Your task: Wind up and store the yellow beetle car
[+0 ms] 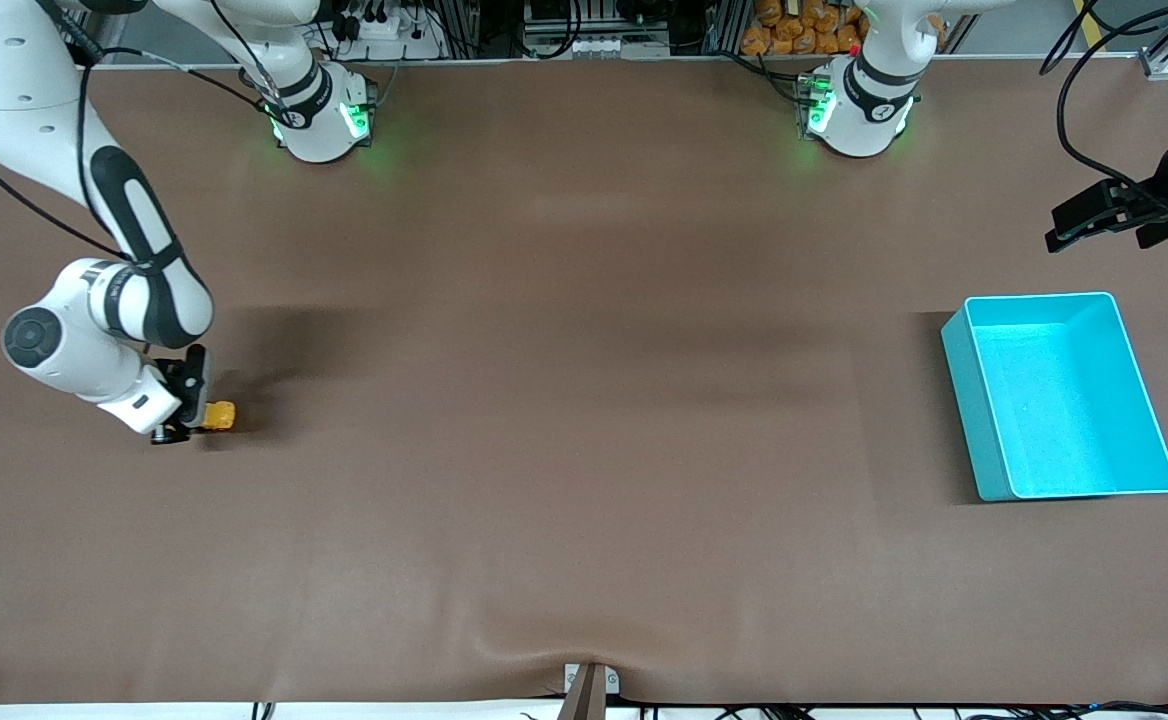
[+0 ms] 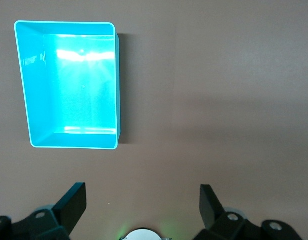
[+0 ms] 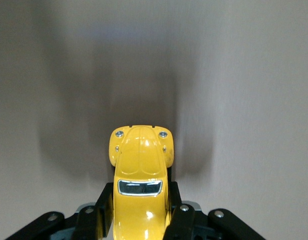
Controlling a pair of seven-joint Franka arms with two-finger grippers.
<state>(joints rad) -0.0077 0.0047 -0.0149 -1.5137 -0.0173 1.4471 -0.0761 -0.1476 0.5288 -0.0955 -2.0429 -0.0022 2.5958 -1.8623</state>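
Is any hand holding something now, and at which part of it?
The right hand is shut on the yellow beetle car, gripping the two sides of its body, nose pointing out. The left hand is open and holds nothing.

The support surface is a wide table (image 1: pixel 584 420) covered with a smooth brown mat. A rectangular turquoise plastic bin (image 1: pixel 976 410), open-topped, rests directly on the mat toward the left arm's end. A small glossy yellow beetle car (image 1: pixel 220 415) sits at the mat toward the right arm's end.
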